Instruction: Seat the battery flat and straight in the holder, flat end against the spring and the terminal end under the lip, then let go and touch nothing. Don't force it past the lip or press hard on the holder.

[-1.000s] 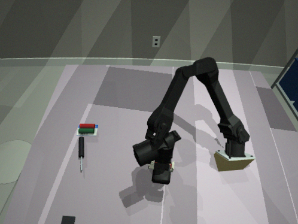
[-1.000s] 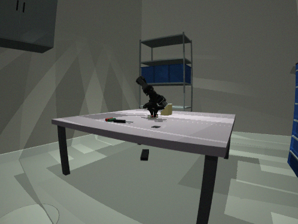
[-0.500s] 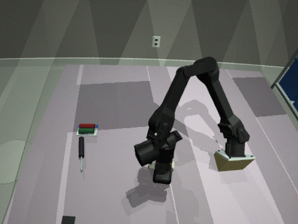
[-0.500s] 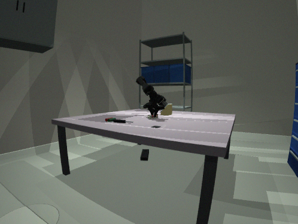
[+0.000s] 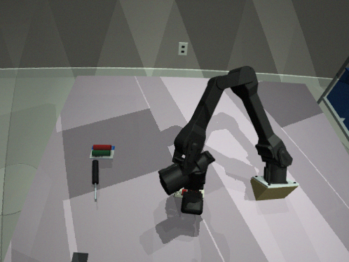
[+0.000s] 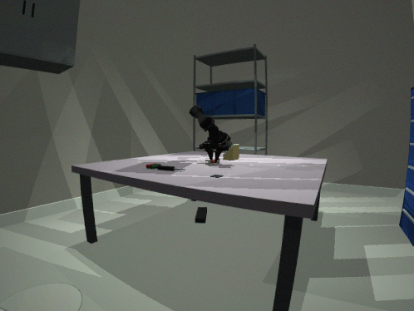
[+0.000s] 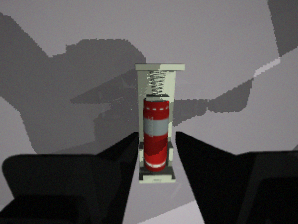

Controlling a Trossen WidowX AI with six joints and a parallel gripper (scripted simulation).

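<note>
The red battery (image 7: 156, 142) (image 5: 184, 192) with a grey band lies lengthwise in the cream holder (image 7: 171, 92) (image 5: 200, 193), looking straight in the wrist view. One end meets the coil spring (image 7: 157, 82) at the holder's far wall. The other end is close to the lip (image 7: 157, 178) at the near wall; whether it is under the lip I cannot tell. My gripper (image 7: 157, 136) (image 6: 214, 161) is open, its fingers low on either side of the battery, with a narrow gap on each side. In the top view the arm hides the fingertips and much of the holder.
At the left, a small white tray (image 5: 101, 157) bears a red cylinder (image 5: 101, 147) and a green cylinder (image 5: 101, 153). A black-handled screwdriver (image 5: 95, 172) (image 6: 166, 168) lies beside it. A dark flat piece (image 5: 80, 257) (image 6: 216, 176) lies further off. The arm stands on a tan block (image 5: 274, 190).
</note>
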